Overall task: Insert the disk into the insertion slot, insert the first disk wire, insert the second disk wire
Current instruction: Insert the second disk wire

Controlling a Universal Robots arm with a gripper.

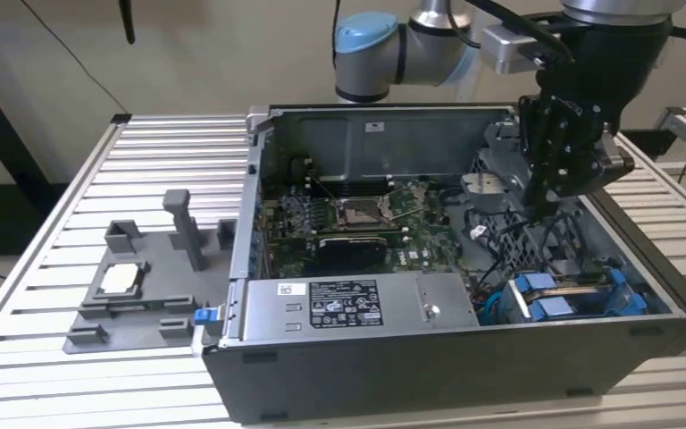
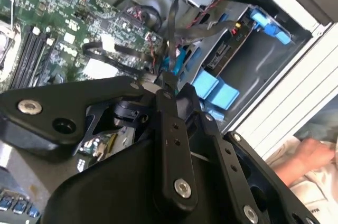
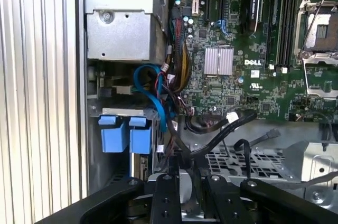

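while the hand [image 1: 542, 207] pinches a black wire [image 2: 172, 18] | disk [image 1: 575, 290] sits in insertion slot [image 3: 119, 111] | case wall [image 1: 643, 261] near

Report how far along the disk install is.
Done, it seems: the disk sits in the insertion slot, with its blue carrier tabs showing. In hand: the tool is shut on a dark wire beside the bay. Left: seating that wire. I cannot tell whether any wire is plugged in yet.
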